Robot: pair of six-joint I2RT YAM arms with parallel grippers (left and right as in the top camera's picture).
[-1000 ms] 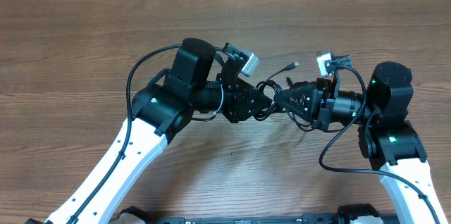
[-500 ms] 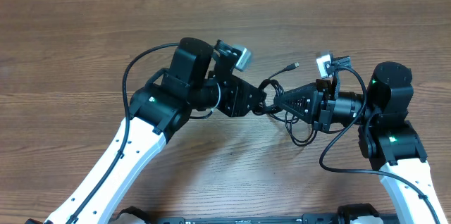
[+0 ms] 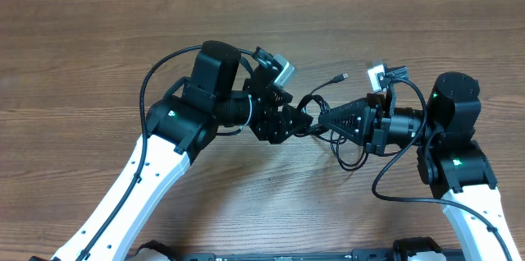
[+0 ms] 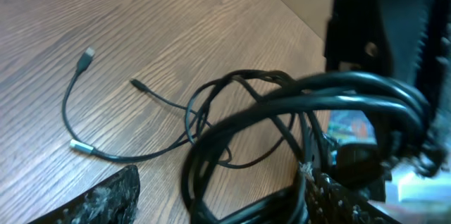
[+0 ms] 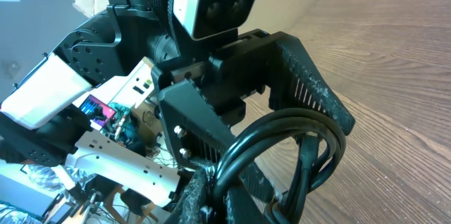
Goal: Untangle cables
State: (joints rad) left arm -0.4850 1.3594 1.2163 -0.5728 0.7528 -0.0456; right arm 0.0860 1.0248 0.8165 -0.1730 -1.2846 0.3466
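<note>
My right gripper [image 3: 325, 119] is clamped fully shut on the cables [image 4: 338, 86]. In its wrist view a thick loop of black cord rises straight out from between the closed fingers. My left gripper [image 3: 302, 118] faces it almost tip to tip. Its jaws stand well apart, one finger low on each side of the left wrist view. The bundle arches across the gap between them without being pinched, though a strand brushes the right-hand finger [image 4: 331, 196], so I take that side as holding nothing. The knot therefore sits right between the two grippers, at the middle of the table [image 3: 82, 31], and its heavy strands run roughly along the line joining them. From there, slack loops lie on the wood on the near side, under the right gripper. On the far side a thin cord [image 4: 127, 157] trails away from the bundle and ends in a small metal plug [image 4: 79, 146] lying flat. That free cord lies ahead of the left jaws and off to one side, well clear of the right arm, so I judge the left arm is the nearer one to take it. Drawing it away from the pinned knot along its own length looks like the sensible direction.
</note>
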